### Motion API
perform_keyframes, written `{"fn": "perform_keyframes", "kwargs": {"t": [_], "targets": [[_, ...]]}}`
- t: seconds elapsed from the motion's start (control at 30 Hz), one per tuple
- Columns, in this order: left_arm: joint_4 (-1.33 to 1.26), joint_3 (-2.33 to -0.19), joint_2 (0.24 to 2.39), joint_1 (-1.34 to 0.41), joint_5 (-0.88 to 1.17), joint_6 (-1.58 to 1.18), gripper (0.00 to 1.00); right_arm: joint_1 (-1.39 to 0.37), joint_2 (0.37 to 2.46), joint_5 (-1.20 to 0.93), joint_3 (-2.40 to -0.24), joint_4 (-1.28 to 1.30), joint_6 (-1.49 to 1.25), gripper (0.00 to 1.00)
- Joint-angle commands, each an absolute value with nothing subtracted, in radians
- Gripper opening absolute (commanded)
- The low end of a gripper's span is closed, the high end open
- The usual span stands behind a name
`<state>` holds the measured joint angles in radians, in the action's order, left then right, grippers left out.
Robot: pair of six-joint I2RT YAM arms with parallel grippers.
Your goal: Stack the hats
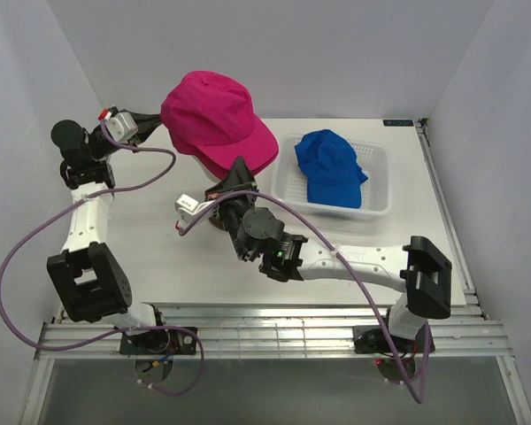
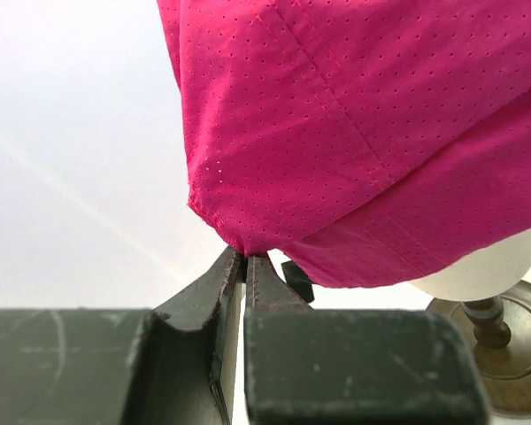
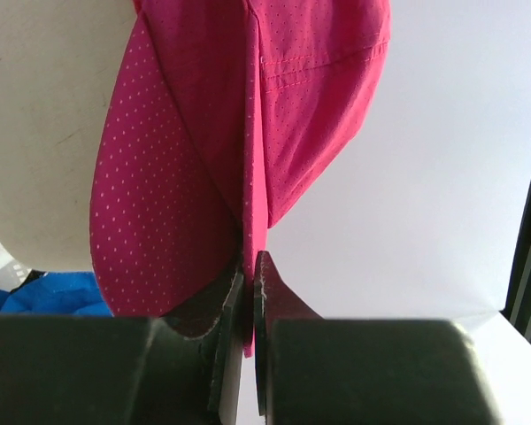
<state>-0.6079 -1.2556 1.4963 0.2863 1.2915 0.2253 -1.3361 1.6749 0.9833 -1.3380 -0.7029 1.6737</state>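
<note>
A magenta-pink hat (image 1: 214,119) is held up over the mannequin head, brim toward the right. My left gripper (image 1: 157,120) is shut on its rear edge, seen close in the left wrist view (image 2: 244,258), where the pink fabric (image 2: 354,133) fills the upper right. My right gripper (image 1: 239,170) is shut on the hat's front edge near the brim, seen in the right wrist view (image 3: 250,258) with pink fabric (image 3: 186,159) above it. A bright blue hat (image 1: 331,166) lies in the basket. Other hats are hidden or out of view.
The white perforated basket (image 1: 378,202) stands at the back right. The cream mannequin head (image 2: 496,270) on its dark round stand (image 2: 513,363) sits under the pink hat, mostly covered. White walls close in the table on three sides.
</note>
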Motion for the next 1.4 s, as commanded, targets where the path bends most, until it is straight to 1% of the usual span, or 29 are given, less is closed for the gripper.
{"fn": "perform_keyframes", "kwargs": {"t": [0.0, 0.1, 0.33, 0.43, 0.57, 0.67, 0.83, 1.0, 1.13, 1.37], "targets": [[-0.643, -1.218, 1.444, 0.301, 1.305, 0.198, 0.00, -1.351, 1.634, 0.925, -1.318, -0.582, 1.573, 0.08], [-0.644, -1.180, 1.431, 0.299, 1.339, 0.216, 0.00, -1.351, 1.618, 0.910, -1.330, -0.493, 1.525, 0.08], [-0.627, -1.124, 1.440, 0.299, 1.309, 0.270, 0.00, -1.351, 1.602, 0.881, -1.351, -0.309, 1.390, 0.08], [-0.617, -1.114, 1.445, 0.298, 1.310, 0.281, 0.00, -1.351, 1.591, 0.868, -1.359, -0.270, 1.345, 0.08], [-0.603, -1.126, 1.451, 0.290, 1.304, 0.281, 0.00, -1.351, 1.577, 0.812, -1.397, -0.120, 1.247, 0.08], [-0.591, -1.124, 1.454, 0.282, 1.307, 0.285, 0.00, -1.351, 1.562, 0.775, -1.399, -0.056, 1.195, 0.08], [-0.577, -1.091, 1.447, 0.279, 1.324, 0.293, 0.00, -1.351, 1.526, 0.724, -1.371, -0.023, 1.135, 0.08], [-0.577, -1.123, 1.450, 0.279, 1.338, 0.249, 0.00, -1.336, 1.488, 0.632, -1.419, -0.026, 1.074, 0.08], [-0.566, -1.120, 1.451, 0.279, 1.318, 0.262, 0.00, -1.327, 1.471, 0.594, -1.408, -0.020, 1.060, 0.08], [-0.551, -1.092, 1.462, 0.279, 1.287, 0.281, 0.00, -1.328, 1.485, 0.531, -1.425, 0.122, 0.966, 0.08]]}}
